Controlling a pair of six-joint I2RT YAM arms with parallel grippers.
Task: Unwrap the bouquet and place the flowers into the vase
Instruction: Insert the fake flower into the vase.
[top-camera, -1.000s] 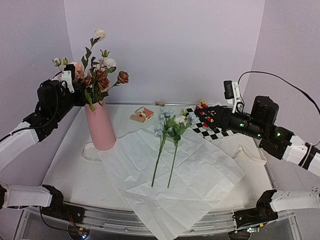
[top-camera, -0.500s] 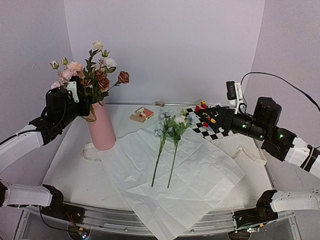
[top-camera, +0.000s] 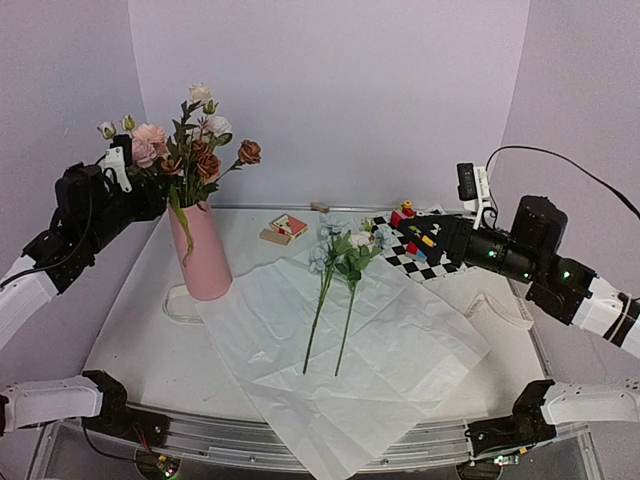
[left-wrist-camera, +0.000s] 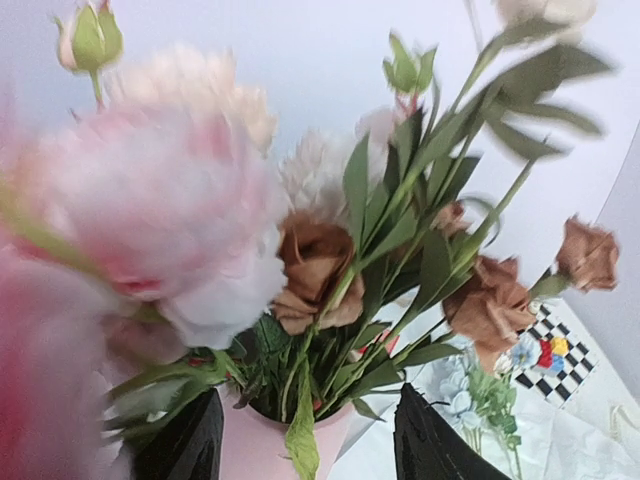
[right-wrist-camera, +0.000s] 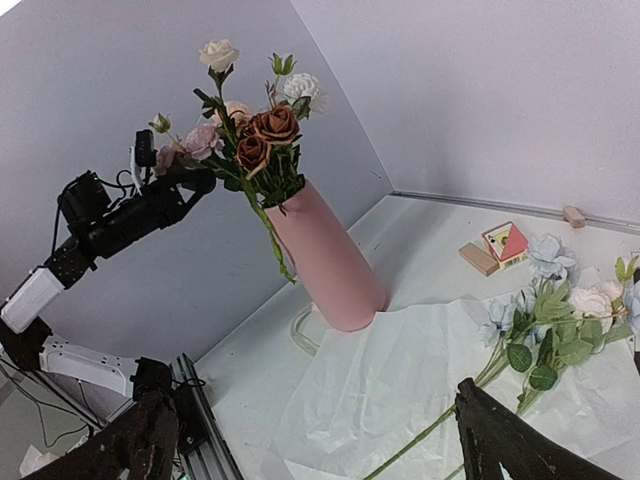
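The pink vase (top-camera: 205, 255) stands upright at the left with a bunch of pink, white and rust-brown flowers (top-camera: 195, 150) in it. My left gripper (top-camera: 152, 197) hovers just left of the vase mouth, open; in the left wrist view its fingers (left-wrist-camera: 185, 445) stand either side of the vase rim (left-wrist-camera: 250, 440) and touch no stem. Two loose flowers (top-camera: 340, 270) with pale blue and white heads lie on the spread white paper (top-camera: 340, 370). My right gripper (top-camera: 425, 235) hangs open and holds nothing, over the back right of the table, right of the loose flowers (right-wrist-camera: 550, 340).
A black-and-white checkered mat (top-camera: 425, 262) with small toy blocks lies under the right gripper. A card box (top-camera: 290, 225) and a wooden block (top-camera: 273, 237) sit behind the paper. A clear loop (top-camera: 180, 305) lies by the vase base, and a pale strip (top-camera: 500, 310) at the right.
My left gripper has opened, let go of the stems in the vase and drawn back to the left. The flowers have settled lower in the vase. The right arm has barely shifted.
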